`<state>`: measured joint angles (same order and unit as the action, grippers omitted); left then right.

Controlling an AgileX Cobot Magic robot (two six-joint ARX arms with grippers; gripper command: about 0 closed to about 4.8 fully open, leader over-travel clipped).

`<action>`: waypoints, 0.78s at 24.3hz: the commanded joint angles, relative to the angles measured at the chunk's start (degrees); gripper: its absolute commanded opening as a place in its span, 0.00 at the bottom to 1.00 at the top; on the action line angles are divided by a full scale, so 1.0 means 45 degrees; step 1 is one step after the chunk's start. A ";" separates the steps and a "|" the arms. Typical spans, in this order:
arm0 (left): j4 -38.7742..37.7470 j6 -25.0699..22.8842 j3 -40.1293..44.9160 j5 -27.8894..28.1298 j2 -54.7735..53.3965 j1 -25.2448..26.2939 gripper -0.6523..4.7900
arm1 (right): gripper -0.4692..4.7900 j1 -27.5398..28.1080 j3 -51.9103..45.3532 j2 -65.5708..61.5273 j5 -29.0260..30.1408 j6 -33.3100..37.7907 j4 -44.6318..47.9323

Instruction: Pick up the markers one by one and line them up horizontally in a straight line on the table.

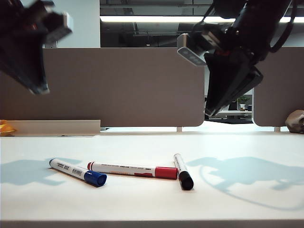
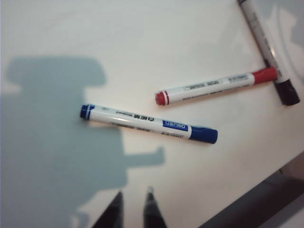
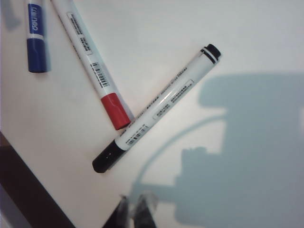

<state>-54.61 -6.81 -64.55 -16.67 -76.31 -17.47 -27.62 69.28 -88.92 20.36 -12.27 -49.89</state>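
Overhead, strip lights glow behind grey divider panels (image 1: 128,85) backing the white table (image 1: 237,209). Three markers (image 1: 133,170) lie lower centre; left gripper (image 2: 134,209) slightly parted, right gripper (image 3: 135,211) nearly closed, both hovering empty.

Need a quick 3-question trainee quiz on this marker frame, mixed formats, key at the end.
1. True or false: the left gripper is holding the blue marker.
2. Which marker does the red marker's cap end touch? A) blue marker B) black marker C) none
3. Fill in: both grippers hang above the table, and the right gripper is nearest the ____ marker.

Key
1. False. All three markers lie on the table; neither gripper holds anything.
2. B. The red cap butts against the black marker's barrel, while the blue marker lies apart.
3. black
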 commanded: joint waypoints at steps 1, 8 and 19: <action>0.0136 -0.0029 -0.0063 0.0039 -0.0699 -0.0015 0.24 | 0.16 -0.0019 0.0058 -0.0199 0.0044 -0.0019 0.0325; 0.0340 0.0777 -0.0063 0.0097 -0.1379 -0.0015 0.23 | 0.19 -0.0024 0.0058 -0.0418 0.0073 0.0845 0.1161; 0.0729 0.1287 -0.0063 0.0607 -0.1855 -0.0015 0.23 | 0.21 -0.0209 0.0063 -0.1345 0.0175 0.2079 0.2866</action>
<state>-51.46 -1.23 -64.58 -14.74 -84.71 -17.50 -27.90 69.32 -94.43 20.78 -3.40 -38.30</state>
